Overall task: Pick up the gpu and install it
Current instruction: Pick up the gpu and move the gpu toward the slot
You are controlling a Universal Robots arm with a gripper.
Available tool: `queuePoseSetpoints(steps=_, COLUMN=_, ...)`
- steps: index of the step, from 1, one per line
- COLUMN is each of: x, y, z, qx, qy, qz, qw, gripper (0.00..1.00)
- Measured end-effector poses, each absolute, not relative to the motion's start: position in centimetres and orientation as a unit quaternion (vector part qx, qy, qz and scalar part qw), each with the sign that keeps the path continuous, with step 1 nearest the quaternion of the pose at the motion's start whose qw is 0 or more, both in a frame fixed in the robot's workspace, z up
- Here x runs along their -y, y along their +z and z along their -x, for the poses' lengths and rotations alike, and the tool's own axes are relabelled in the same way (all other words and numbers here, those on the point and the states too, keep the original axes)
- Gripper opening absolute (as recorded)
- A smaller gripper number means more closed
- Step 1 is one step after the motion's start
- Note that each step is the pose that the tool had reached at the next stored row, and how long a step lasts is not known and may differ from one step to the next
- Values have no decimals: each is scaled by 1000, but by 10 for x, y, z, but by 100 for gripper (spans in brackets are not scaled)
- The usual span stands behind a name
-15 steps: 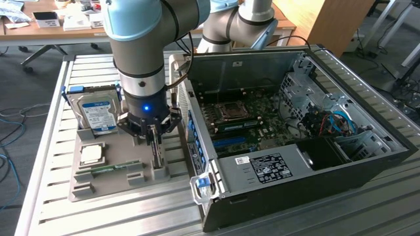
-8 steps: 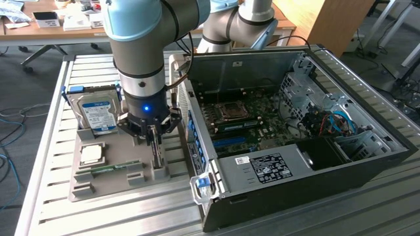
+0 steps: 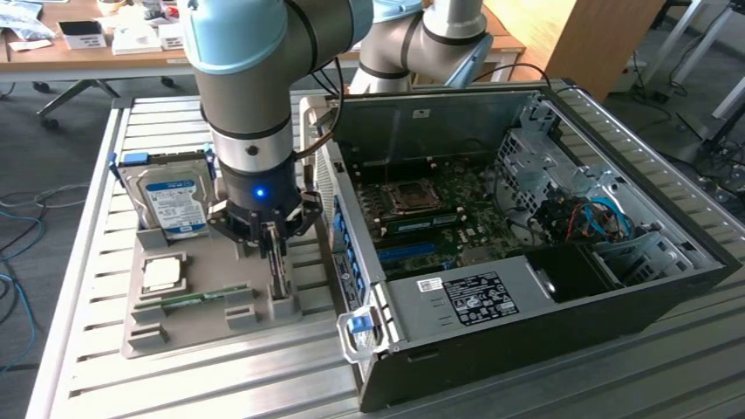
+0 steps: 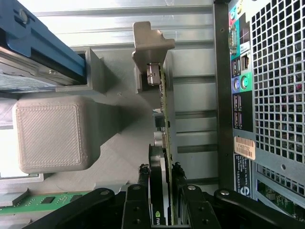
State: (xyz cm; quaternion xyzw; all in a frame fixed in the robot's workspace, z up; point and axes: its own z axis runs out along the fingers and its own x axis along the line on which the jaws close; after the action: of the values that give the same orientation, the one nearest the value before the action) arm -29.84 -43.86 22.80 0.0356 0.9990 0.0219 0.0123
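Pulling straight up suits the gripper (image 3: 271,249) pinched on the upright gpu (image 4: 158,162) in the tray (image 3: 198,266), case (image 3: 489,353) at the exterior view's 3 o'clock

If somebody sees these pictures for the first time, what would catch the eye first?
First, the open computer case on the exterior view's right, its motherboard exposed. Then the robot arm over the grey tray beside it, its gripper at the gpu, which stands on edge in the tray. A blue-labelled hard drive stands in the same tray.
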Motion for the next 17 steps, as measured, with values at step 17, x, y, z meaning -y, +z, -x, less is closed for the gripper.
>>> queuePoseSetpoints(steps=17, x=439, y=228, z=298, qx=-999, qy=22, qz=-34, qw=12, gripper=33)
